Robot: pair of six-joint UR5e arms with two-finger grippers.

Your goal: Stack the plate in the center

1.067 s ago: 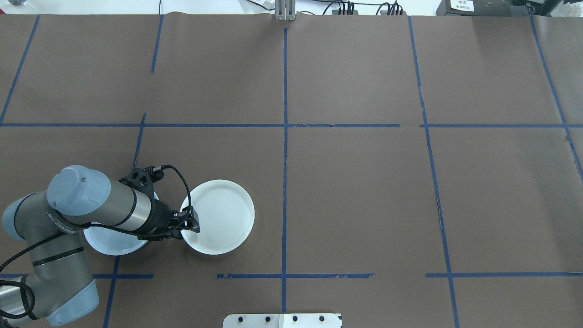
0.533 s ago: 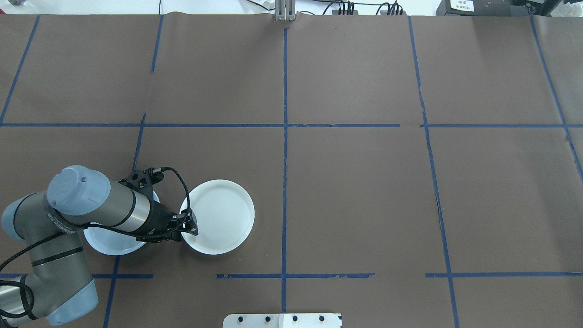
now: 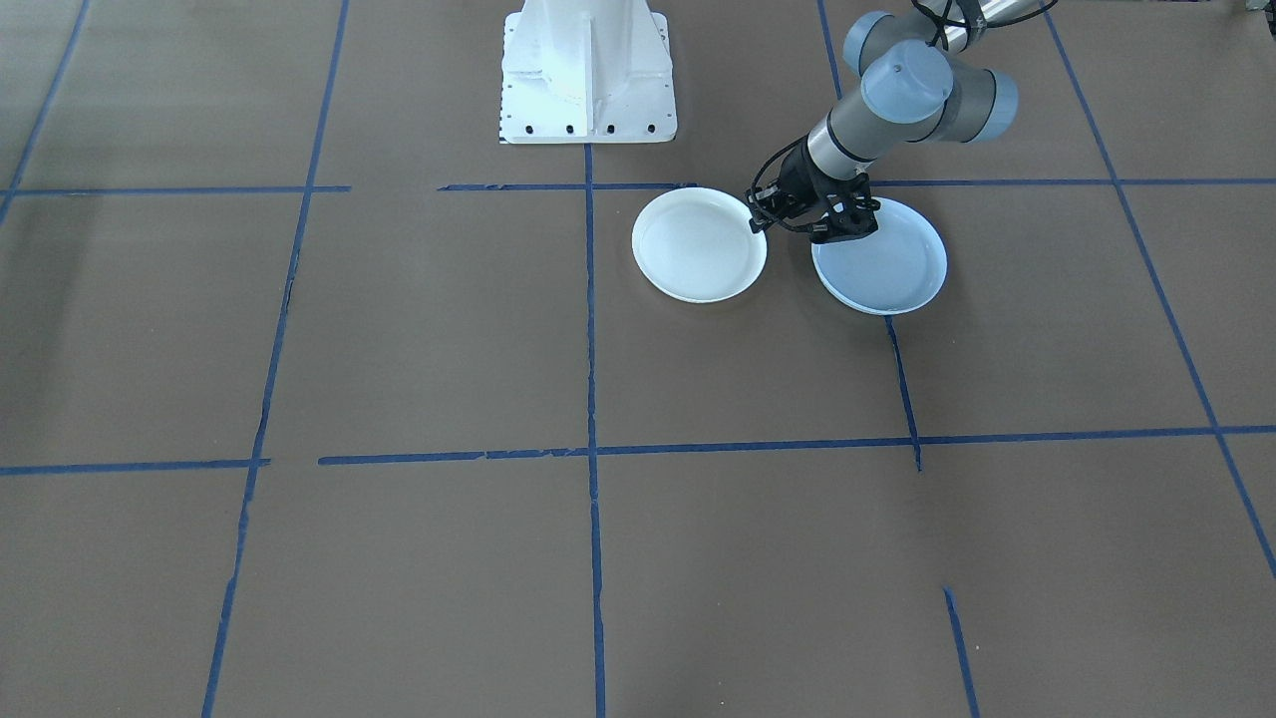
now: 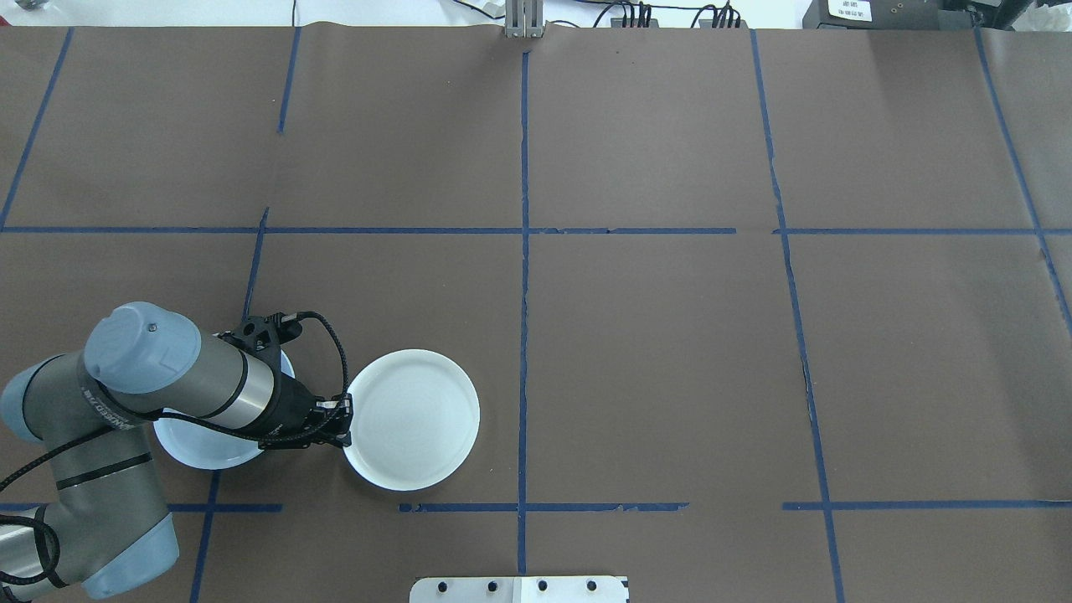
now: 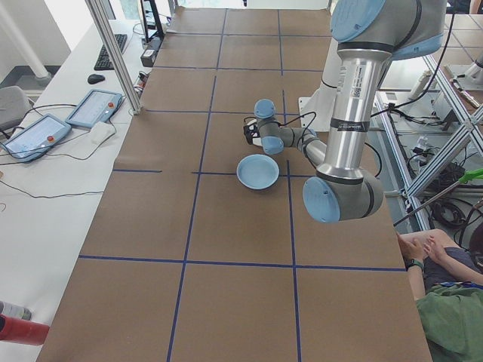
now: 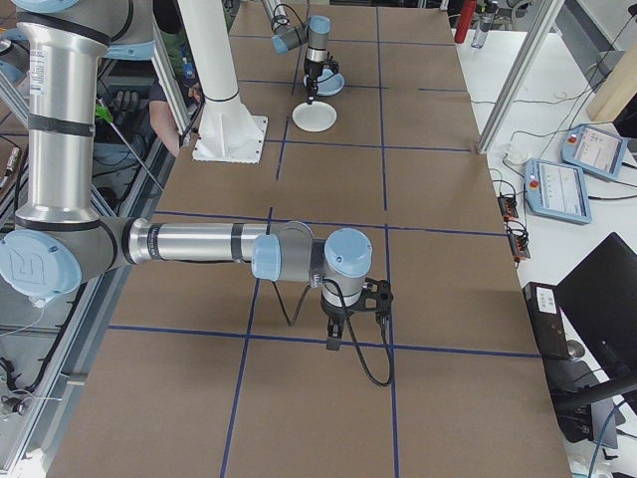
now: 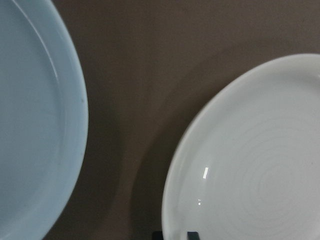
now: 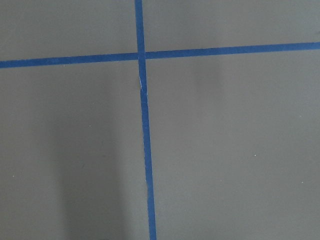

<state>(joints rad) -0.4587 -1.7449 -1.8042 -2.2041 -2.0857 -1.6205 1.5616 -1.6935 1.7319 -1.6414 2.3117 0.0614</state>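
- The round white ringed plate is over the brown-papered bench, just beside the smooth pale blue plate.
- Left pincer is at the white plate's near rim, grip unclear.
- The plate looks stiff, light and slick; the rim is the only place to grip it.
- Right pincer: cannot tell.

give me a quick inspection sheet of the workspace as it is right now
surface: brown paper-covered table with a blue tape grid.
job's things: smooth pale blue round plate flat; white ringed round plate beside it, a gap between them.
clutter: nothing seen.
grippers: left gripper at the white plate's near-left rim, grip unclear; right gripper over bare table, state unclear.
cables: black cable looped at the left wrist.
surroundings: white robot base; teach pendants on a side bench.
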